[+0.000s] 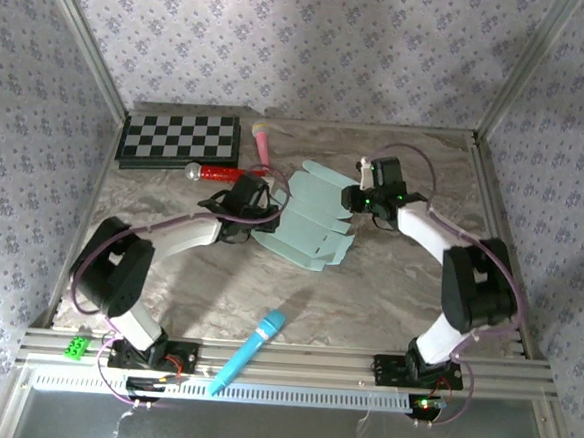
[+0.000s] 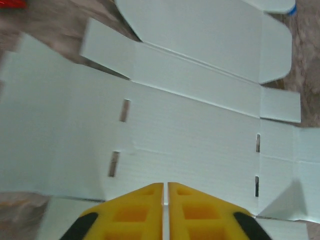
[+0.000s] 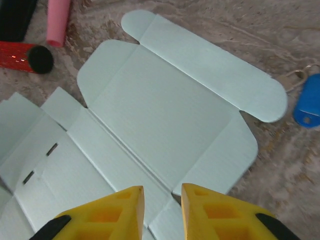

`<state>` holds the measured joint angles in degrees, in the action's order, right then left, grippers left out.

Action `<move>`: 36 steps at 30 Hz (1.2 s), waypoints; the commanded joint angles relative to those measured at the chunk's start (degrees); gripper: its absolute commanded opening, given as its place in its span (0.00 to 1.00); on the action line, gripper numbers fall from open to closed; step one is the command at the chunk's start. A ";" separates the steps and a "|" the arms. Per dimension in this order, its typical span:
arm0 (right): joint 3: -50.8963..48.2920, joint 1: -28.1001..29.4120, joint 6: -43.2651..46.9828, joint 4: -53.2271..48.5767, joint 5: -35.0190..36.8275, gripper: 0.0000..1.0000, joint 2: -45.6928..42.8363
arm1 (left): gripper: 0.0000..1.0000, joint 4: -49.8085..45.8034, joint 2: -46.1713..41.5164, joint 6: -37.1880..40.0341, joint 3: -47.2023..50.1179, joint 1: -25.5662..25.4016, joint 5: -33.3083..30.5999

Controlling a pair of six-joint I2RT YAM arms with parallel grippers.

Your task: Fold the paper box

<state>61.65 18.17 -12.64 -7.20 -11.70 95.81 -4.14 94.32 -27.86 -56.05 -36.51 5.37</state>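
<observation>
As paper box (image 1: pixel 307 220) lies beneath both, left end effector (image 2: pixel 165 186) closed, right end effector (image 3: pixel 162 190) narrow.

No writing, label or number is legible on anything (the paper box (image 3: pixel 165 115) included).

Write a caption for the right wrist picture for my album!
Right end effector poised over the flat, unfolded paper box, a blue key tag nearby.
</observation>
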 commanded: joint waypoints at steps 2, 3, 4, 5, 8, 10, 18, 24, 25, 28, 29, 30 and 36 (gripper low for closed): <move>8.59 0.67 -1.05 -5.45 -0.44 0.24 7.96 | 0.03 3.82 4.32 -4.36 -3.25 -1.53 3.23; 9.95 0.69 -1.24 -5.97 -0.42 0.22 9.64 | 0.02 4.09 5.02 -4.71 -3.26 -1.83 3.25; 11.28 0.87 -1.39 -6.65 -0.43 0.21 11.29 | 0.00 4.29 6.06 -4.97 -3.19 -1.98 3.25; 12.57 0.91 -1.49 -7.58 -0.36 0.20 13.05 | 0.00 4.44 6.89 -5.33 -2.95 -2.07 3.18; 14.19 1.57 -1.90 -8.75 -0.43 0.18 16.22 | 0.00 4.52 8.39 -5.73 -1.99 -1.96 1.21; 14.10 2.04 -2.03 -9.07 0.22 0.18 17.08 | 0.00 4.02 8.84 -5.84 -1.44 -1.90 -0.79; 11.56 4.23 -2.98 -11.53 2.56 0.16 18.07 | 0.00 1.62 9.07 -7.29 1.62 -0.75 -5.60; 7.19 6.58 -3.88 -11.82 3.74 0.15 15.41 | 0.00 0.97 6.94 -7.38 4.72 -0.52 -7.26; 5.05 6.85 -4.03 -11.63 3.39 0.16 14.80 | 0.00 0.98 6.47 -7.45 5.37 -0.55 -7.13; 1.94 7.70 -5.20 -11.31 4.15 0.15 12.64 | 0.00 1.33 5.62 -7.30 6.95 -0.57 -7.12; 0.75 8.09 -5.78 -11.18 4.79 0.15 11.71 | 0.00 1.49 5.39 -7.29 7.34 -0.56 -7.26; -0.51 8.43 -6.24 -11.04 5.29 0.15 10.67 | 0.00 1.67 5.34 -7.11 7.54 -0.51 -7.00; -6.88 11.04 -8.85 -10.03 8.19 0.15 4.92 | 0.00 2.03 8.60 -3.66 4.33 -0.28 -5.64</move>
<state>57.95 28.10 -18.94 -13.91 -5.69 102.30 0.30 100.09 -33.65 -50.35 -37.19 -0.86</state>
